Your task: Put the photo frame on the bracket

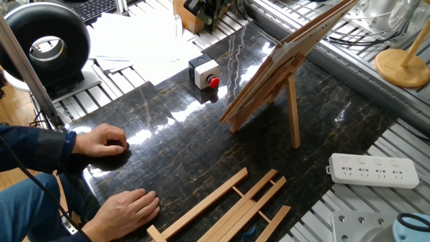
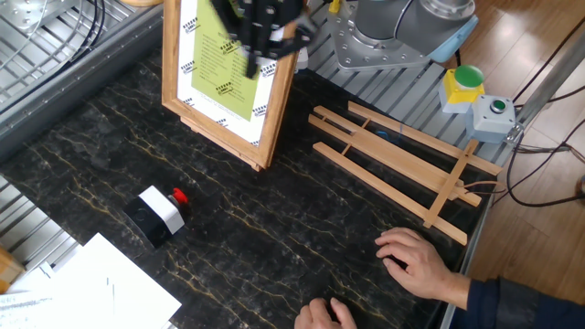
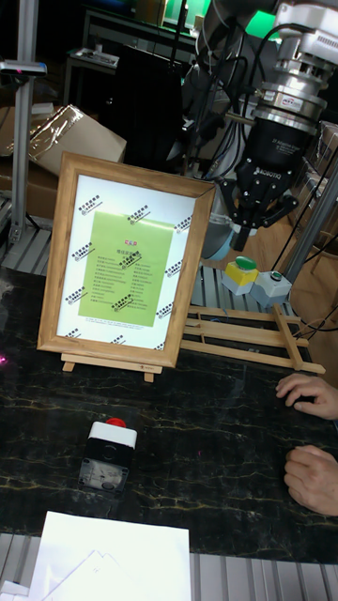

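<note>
The photo frame (image 3: 128, 261) stands upright w/ a slight backward lean on the bracket (image 1: 272, 91); its bottom edge sits on the ledge, whose feet show under it in the tall fixed view, and the rear prop leg is planted on the dark table (image 2: 274, 247). Judging by that, the placing looks done.

The gripper (image 3: 259, 218) hangs in the air beside the frame's top right corner, clear of it and holding nothing. Fingers point down w/ no real gap between them, so the jaws are shut. The frame lies to the gripper's left and lower in the tall fixed view, long axis vertical. Only one arm here, so any coming move is prob. a retreat up and away; drifting toward that corner could tip the frame.
</note>
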{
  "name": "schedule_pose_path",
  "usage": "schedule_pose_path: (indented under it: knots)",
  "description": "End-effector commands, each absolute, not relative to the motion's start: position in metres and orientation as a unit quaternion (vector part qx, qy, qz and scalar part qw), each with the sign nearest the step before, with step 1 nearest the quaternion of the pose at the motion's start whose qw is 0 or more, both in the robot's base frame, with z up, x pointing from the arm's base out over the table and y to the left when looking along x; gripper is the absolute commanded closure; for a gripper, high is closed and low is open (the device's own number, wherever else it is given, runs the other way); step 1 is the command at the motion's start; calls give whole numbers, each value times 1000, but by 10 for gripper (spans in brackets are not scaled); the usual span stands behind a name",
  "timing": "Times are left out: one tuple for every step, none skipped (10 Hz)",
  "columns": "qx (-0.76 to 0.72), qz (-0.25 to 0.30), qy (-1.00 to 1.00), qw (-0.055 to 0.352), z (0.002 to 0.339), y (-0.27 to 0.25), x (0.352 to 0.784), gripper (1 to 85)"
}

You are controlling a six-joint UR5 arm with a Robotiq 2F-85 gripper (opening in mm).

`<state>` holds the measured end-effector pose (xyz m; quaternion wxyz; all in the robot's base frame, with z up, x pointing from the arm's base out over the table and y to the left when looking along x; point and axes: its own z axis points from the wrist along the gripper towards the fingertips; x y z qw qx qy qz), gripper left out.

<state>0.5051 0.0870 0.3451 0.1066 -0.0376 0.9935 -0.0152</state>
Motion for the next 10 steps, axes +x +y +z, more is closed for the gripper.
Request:
schedule_pose_path:
  knots:
    - [12, 8, 995, 97, 344, 99, 501, 847]
    - [12, 0, 995, 97, 344, 96, 500, 847]
    - [13, -1, 995, 96, 344, 95, 500, 847]
    - [-2, -12, 995, 102, 344, 91, 503, 847]
    - [-10, -19, 994, 104, 344, 88, 504, 847]
    - [-6, -10, 994, 108, 344, 92, 508, 847]
    - [-7, -10, 994, 112, 343, 92, 511, 847]
    - [-6, -10, 994, 113, 343, 93, 512, 847]
    - [-8, -11, 994, 113, 343, 92, 511, 847]
    - [-12, -11, 993, 113, 344, 93, 511, 847]
